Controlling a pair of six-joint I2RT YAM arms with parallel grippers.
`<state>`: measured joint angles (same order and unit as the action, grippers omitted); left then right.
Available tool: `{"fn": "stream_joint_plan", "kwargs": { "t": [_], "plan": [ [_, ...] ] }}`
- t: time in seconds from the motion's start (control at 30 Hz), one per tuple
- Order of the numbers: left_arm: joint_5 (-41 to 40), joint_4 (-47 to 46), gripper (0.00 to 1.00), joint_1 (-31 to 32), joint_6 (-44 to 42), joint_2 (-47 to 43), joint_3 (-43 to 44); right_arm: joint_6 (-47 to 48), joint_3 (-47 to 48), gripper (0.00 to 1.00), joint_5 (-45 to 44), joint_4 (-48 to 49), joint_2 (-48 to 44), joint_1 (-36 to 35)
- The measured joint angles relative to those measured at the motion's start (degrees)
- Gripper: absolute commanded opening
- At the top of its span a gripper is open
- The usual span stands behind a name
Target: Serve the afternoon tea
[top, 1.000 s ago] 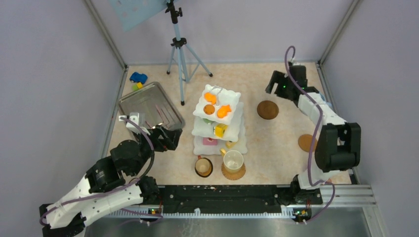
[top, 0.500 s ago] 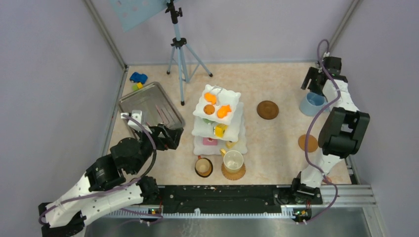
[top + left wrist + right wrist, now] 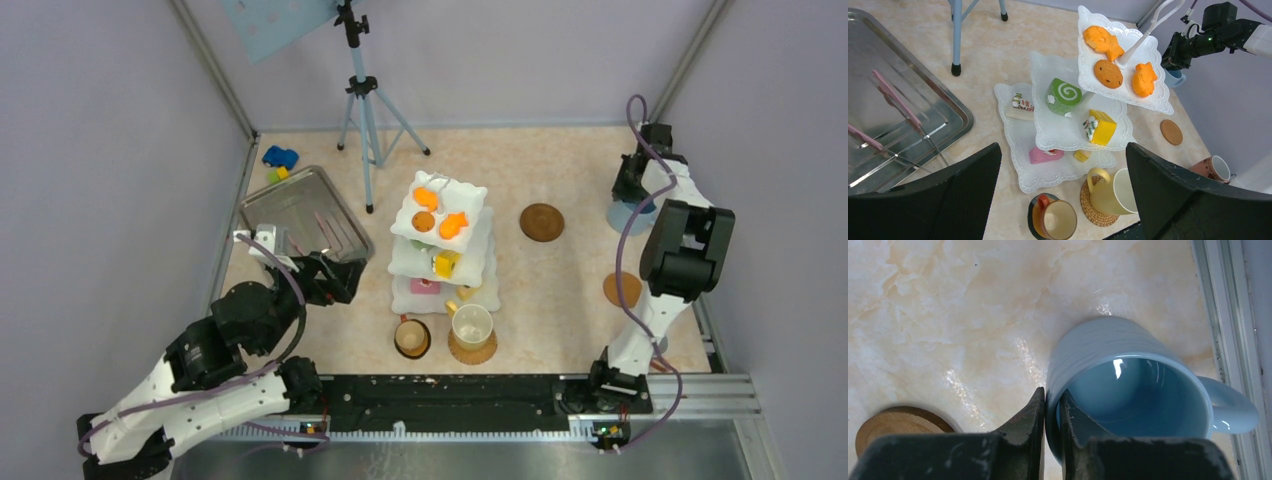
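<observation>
The afternoon tea is centred on a white three-tier stand (image 3: 405, 262) in the middle of the surface, with two orange fish-shaped pastries (image 3: 1103, 41) and a cookie (image 3: 1108, 74) on the top tier, a green roll (image 3: 1063, 96) and a yellow cake (image 3: 1100, 127) on the middle one, and a pink slice (image 3: 1044, 155) on the bottom one. Just in front of the stand, towards the near edge, a cream mug (image 3: 471, 325) stands on a woven coaster (image 3: 472, 350) and a brown mug (image 3: 411, 337) stands beside it on a dark coaster. A bare dark coaster (image 3: 541, 222) lies right of the stand, and a lighter one (image 3: 620, 290) lies nearer the right edge. A pinkish mug (image 3: 1215, 168) shows clearly only in the left wrist view. The blue mug (image 3: 1128, 390) stands upright by the right edge, towards the far right corner, its handle pointing at the edge rail. The right hand (image 3: 1052, 400) is closed on its rim, one finger inside and one outside the wall. The left hand (image 3: 1063, 150) hangs wide open and empty between the stand and the steel tray (image 3: 300, 215) by the left edge. A tripod (image 3: 365, 110) stands at the far edge, and a blue toy car (image 3: 280, 157) sits in the far left corner.
</observation>
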<state>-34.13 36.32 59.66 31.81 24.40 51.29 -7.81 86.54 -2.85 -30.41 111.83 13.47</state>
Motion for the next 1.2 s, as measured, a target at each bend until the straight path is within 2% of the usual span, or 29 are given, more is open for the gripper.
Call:
{"fn": "stream_joint_plan", "kwargs": {
  "t": [0.27,0.37,0.5,0.67,0.87,1.2],
  "plan": [
    [0.0,0.8,0.99,0.0,1.3,-0.9,0.0,0.0,0.2,0.00,-2.4,-1.7,-0.9,-2.5],
    [0.2,0.7,0.99,0.0,1.5,-0.9,0.0,-0.9,0.1,0.00,-7.0,-4.0,-3.7,-8.2],
    [0.3,0.7,0.99,0.0,1.8,-0.9,0.0,-3.2,0.9,0.00,-12.1,-6.1,-8.7,-20.4],
    [0.7,0.7,0.99,0.0,2.5,-0.9,-0.1,-9.0,4.5,0.00,-12.9,-10.1,-9.2,-30.1],
    [0.9,0.8,0.99,0.0,2.8,-0.9,-0.3,-14.5,4.8,0.00,-15.9,-14.0,-7.3,-33.0],
    [0.9,1.4,0.99,0.0,3.0,-1.5,-0.5,-17.7,3.3,0.00,-16.6,-12.0,-6.1,-33.7]
  ]
}}
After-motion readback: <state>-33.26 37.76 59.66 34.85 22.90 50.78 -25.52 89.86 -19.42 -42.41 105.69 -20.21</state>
